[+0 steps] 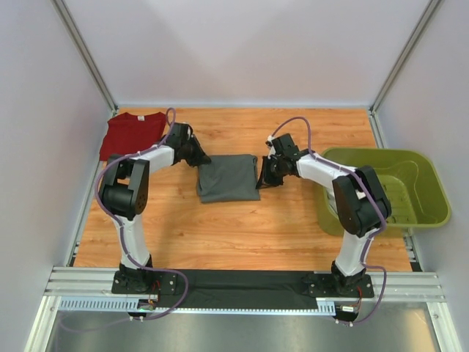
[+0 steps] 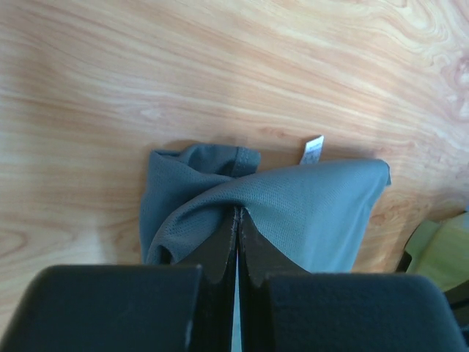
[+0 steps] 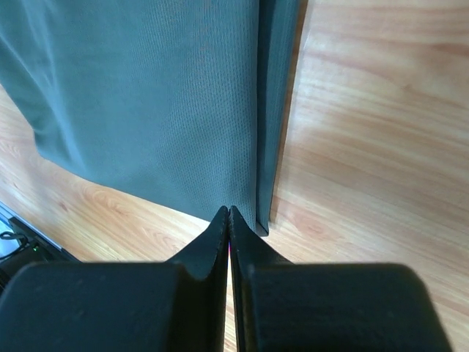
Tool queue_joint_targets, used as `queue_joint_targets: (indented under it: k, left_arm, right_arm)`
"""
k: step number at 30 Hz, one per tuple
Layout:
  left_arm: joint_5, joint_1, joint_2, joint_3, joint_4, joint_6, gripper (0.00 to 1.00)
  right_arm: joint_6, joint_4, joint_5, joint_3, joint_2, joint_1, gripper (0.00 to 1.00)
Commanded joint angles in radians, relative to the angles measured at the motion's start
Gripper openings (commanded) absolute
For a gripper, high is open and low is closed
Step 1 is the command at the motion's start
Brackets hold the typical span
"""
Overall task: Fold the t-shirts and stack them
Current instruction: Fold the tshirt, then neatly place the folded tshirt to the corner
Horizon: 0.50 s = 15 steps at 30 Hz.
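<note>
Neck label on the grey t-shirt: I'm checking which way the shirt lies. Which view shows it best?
Left wrist view: the white neck label sticks out past the grey t-shirt's far edge, clear against the wooden table. In the top view it is too small to find; the right wrist view shows only plain fabric.

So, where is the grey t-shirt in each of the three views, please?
Top external: the grey t-shirt lies at the centre of the picture, folded.
Left wrist: lower centre, bunched, with its white label at the far edge.
Right wrist: upper left, covering most of that side.
Shared landmark: the wooden table beneath it in all three views.
</note>
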Motion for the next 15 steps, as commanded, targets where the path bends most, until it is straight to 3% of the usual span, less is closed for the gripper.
queue_joint_targets:
  k: [1, 7, 15]
  left_arm:
    - [0.004, 0.012, 0.045, 0.024, 0.089, -0.041, 0.0]
    - [0.046, 0.017, 0.126, 0.029, 0.124, -0.083, 0.0]
    - [0.072, 0.02, 0.122, 0.057, 0.099, -0.04, 0.0]
  right_arm:
    - [-0.013, 0.033, -0.012, -0.029, -0.002, 0.025, 0.01]
    - [-0.018, 0.042, -0.001, -0.078, -0.003, 0.054, 0.0]
    - [-0.033, 0.033, 0.015, -0.086, 0.009, 0.063, 0.0]
